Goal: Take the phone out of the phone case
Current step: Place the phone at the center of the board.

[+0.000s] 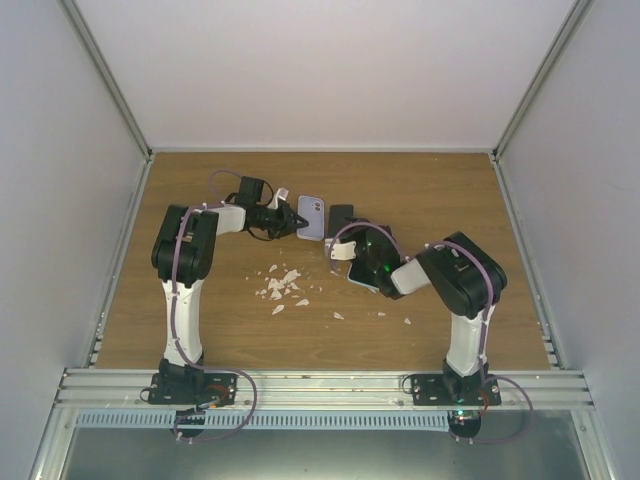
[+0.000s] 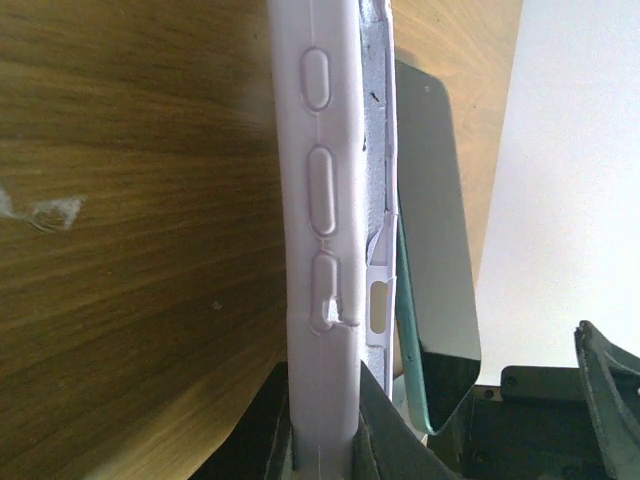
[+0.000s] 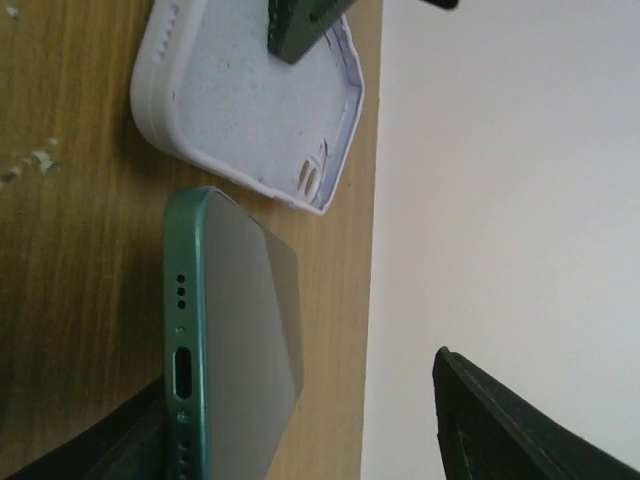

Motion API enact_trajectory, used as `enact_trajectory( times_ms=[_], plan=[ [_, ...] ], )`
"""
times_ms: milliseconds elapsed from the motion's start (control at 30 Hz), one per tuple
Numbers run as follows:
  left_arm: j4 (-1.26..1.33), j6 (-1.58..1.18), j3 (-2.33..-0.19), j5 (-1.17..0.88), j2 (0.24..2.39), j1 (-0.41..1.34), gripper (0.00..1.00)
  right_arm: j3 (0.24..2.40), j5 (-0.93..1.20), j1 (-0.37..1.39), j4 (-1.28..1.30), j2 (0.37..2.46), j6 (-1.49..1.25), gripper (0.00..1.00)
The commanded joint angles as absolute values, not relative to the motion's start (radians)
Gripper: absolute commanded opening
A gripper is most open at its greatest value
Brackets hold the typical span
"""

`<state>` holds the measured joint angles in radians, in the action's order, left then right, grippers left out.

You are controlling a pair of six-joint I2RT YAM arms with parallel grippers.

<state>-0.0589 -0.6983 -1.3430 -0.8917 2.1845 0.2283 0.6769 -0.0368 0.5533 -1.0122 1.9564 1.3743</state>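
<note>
The lavender phone case (image 1: 312, 218) lies flat on the table, empty; its inside shows in the right wrist view (image 3: 240, 110). My left gripper (image 1: 292, 220) is shut on the case's side wall (image 2: 320, 250), one finger inside and one outside. The phone (image 1: 342, 216), green-edged with a dark screen, is apart from the case, just to its right (image 2: 432, 260). My right gripper (image 1: 343, 236) is open wide around the phone's bottom end (image 3: 235, 340); the phone's back lies against one finger, and the other finger (image 3: 520, 430) is well clear of the screen.
Several white scraps (image 1: 281, 286) lie on the wooden table (image 1: 450, 200) in front of the left arm, with a few more (image 1: 407, 322) near the right arm. White walls enclose the table at the back and both sides.
</note>
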Motion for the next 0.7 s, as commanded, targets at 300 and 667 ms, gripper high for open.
enact_trajectory(
  times_ms=[300,667],
  plan=[
    [-0.067,-0.675,-1.376,-0.876,2.199,0.257,0.00,0.815,0.133,0.480,-0.545,1.841,1.274,0.86],
    [-0.084,-0.675,-1.384,-0.863,2.207,0.261,0.00,0.875,0.189,0.454,-0.395,1.867,1.246,0.96]
  ],
)
